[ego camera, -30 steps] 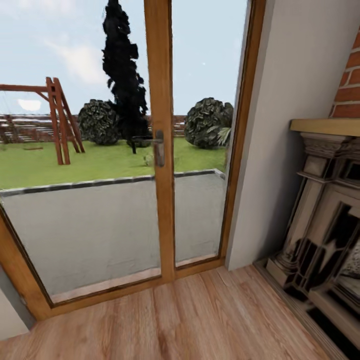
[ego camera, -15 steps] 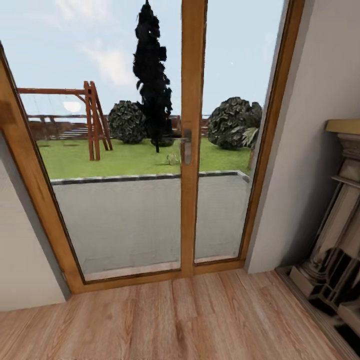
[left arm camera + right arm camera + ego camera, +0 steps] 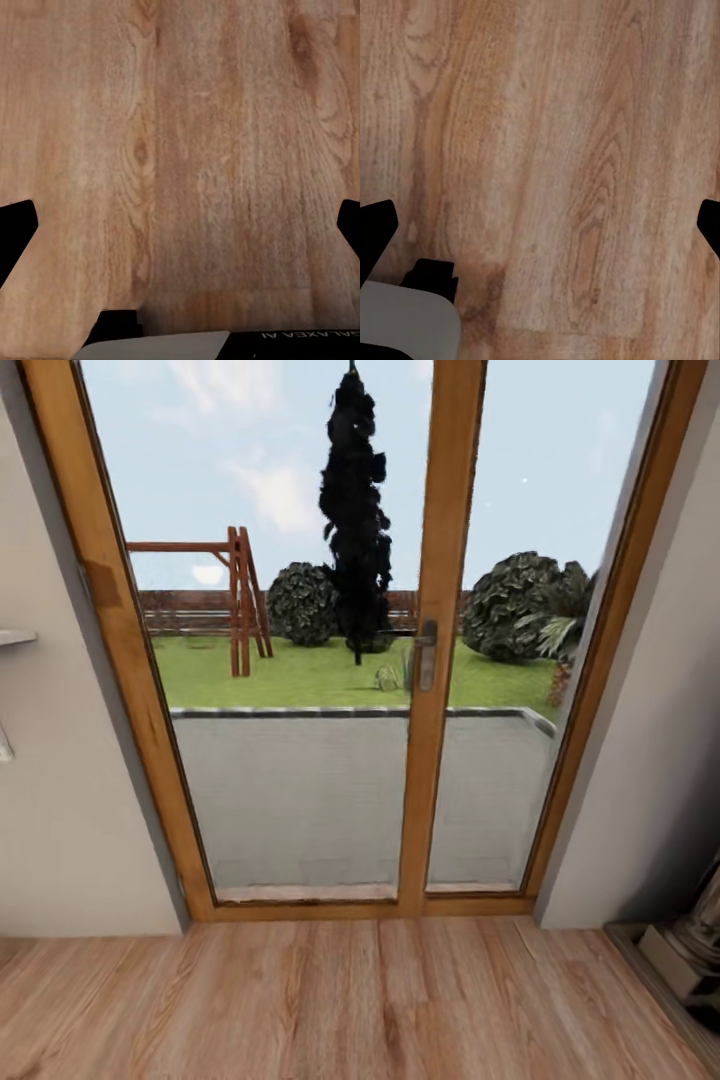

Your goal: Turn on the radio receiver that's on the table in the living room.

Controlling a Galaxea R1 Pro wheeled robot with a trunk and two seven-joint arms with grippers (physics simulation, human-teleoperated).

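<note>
So the view has swung left over the last second: the fireplace that sat on my right is nearly gone, just its base (image 3: 690, 960) peeking in the corner, and the glass door (image 3: 430, 660) with its handle (image 3: 427, 655) is now dead ahead. A bit of wall (image 3: 70, 830) and a shelf edge (image 3: 15, 637) have come in on the left. That's me turning the base, nothing in the room moved.

Left tool (image 3: 180, 232) and right tool (image 3: 540, 232) are both spread wide, fingertips at the far edges of their wrist views, holding nothing, just wood floor (image 3: 360, 1000) under them.

No radio or bench anywhere yet, so I can't say where they are from here. My guess is I keep turning away from the door until the living room shows up
</note>
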